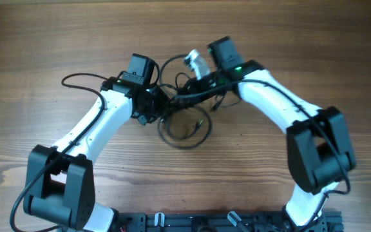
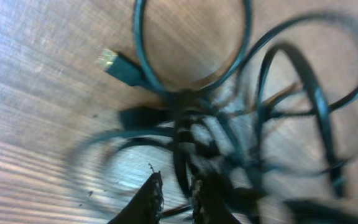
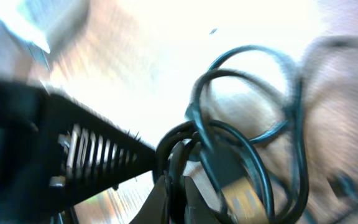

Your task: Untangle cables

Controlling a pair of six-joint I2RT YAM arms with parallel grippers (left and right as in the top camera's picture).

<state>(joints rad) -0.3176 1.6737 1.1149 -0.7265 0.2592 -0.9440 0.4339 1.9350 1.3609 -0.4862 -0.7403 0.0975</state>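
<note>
Brown wood-grain bench (image 1: 301, 38), grain running left to right. Thin black flexible cables (image 1: 189, 98) sit in a tangled clump at mid-bench, and one loose oval loop hangs above the wood on the clump's near side. In the left wrist view, a black plug with a gold-coloured metal tip (image 2: 110, 60) hangs above the bench, just beside a round loop. A black rail (image 1: 224, 222) runs along the near edge.

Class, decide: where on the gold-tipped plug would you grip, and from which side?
Probably the plug's black body, behind the gold tip, from above with jaws across its width: it hangs above the wood, outside the tangle.
</note>
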